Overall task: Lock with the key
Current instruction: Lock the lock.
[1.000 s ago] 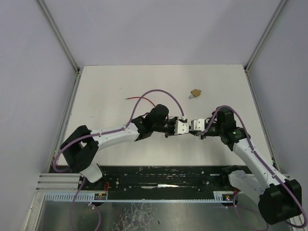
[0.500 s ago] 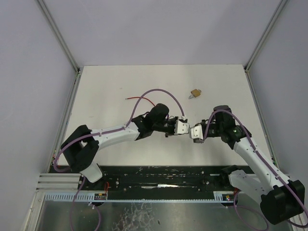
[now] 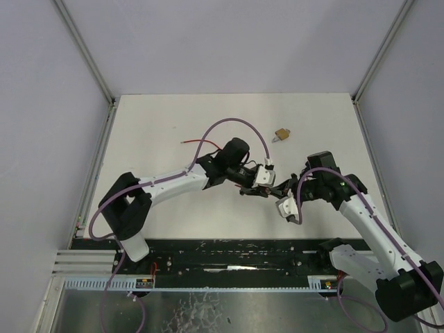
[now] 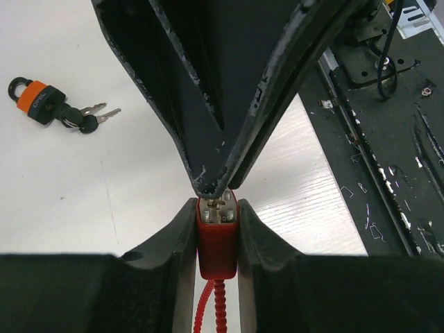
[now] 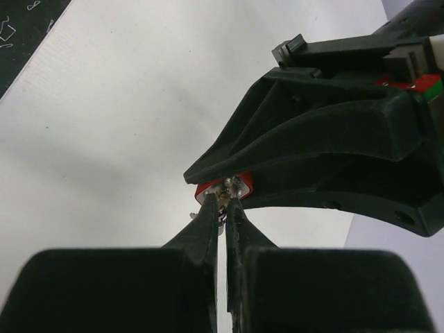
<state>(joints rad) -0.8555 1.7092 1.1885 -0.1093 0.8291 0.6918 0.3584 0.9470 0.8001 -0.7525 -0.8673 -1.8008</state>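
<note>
Gripping one red lock (image 4: pixel 218 232); one orange padlock (image 4: pixel 39 101) apart.

A red plastic lock (image 4: pixel 218 243) with a silvery, brass-flecked end face and a ribbed red cord sits between the matte black fingers of the left gripper (image 4: pixel 218 208). The right gripper (image 4: pixel 215 184) is black too, scuffed with pale scratches. Ahead-left of the left gripper are a small orange-and-black padlock (image 4: pixel 38 100), silver keys (image 4: pixel 97 114) and a white, faintly grained tabletop (image 4: pixel 83 194).

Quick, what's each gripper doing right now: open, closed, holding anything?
Left gripper: closed on the red lock.
Right gripper: closed, pinching the key at that lock's face.
</note>
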